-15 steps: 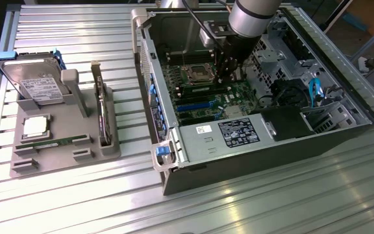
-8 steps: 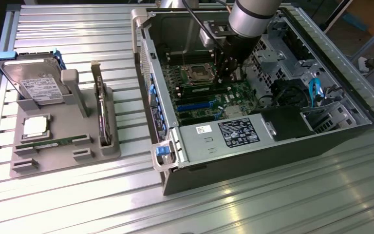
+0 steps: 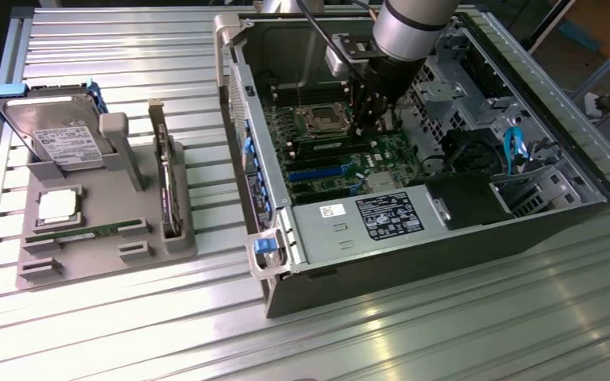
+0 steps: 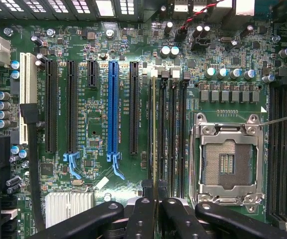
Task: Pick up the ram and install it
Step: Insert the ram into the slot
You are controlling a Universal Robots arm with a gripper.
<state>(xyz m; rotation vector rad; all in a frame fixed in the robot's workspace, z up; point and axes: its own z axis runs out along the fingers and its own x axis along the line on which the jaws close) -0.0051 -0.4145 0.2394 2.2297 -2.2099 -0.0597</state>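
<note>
Gripper (image 4: 154,193) tight around the ram (image 4: 154,129)

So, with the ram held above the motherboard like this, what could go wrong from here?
1. The ram, which the pincer seems to grip, hangs edge-on over the dark memory slots. If it is slightly off the slot line, pressing down could strain the stick or the slot.
2. The empty processor socket lies open right beside those slots, so a sideways slip might touch its contacts.
</note>
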